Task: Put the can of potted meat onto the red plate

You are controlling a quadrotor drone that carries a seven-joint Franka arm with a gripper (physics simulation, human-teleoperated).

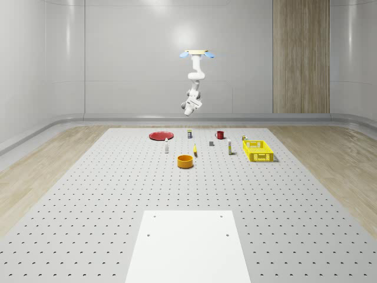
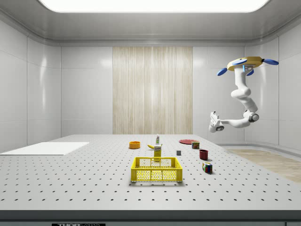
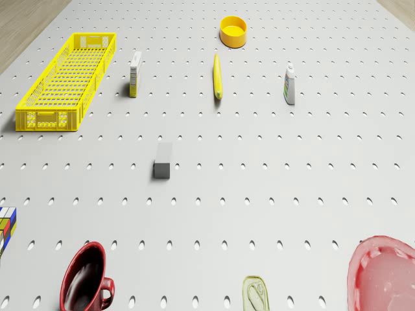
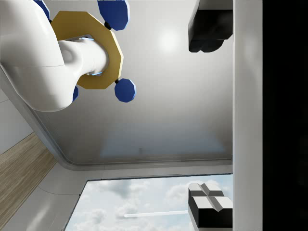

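High above the far end of the perforated table [image 1: 118,194], the drone [image 1: 198,53] hovers with its arm bent down and forward, and the gripper [image 2: 215,122] hangs well clear of everything, in the air above the table's far edge. From the wrist view its two fingertips [image 4: 210,207] stand wide apart with nothing between them, so the hand is released. On the table the can of potted meat [image 1: 189,134] stands between the red plate [image 1: 161,135] and the red mug [image 1: 220,134], apart from both. Nearer lie a banana [image 3: 217,76], a white bottle [image 3: 290,84], an orange bowl [image 1: 185,161] and a yellow basket [image 1: 258,150].
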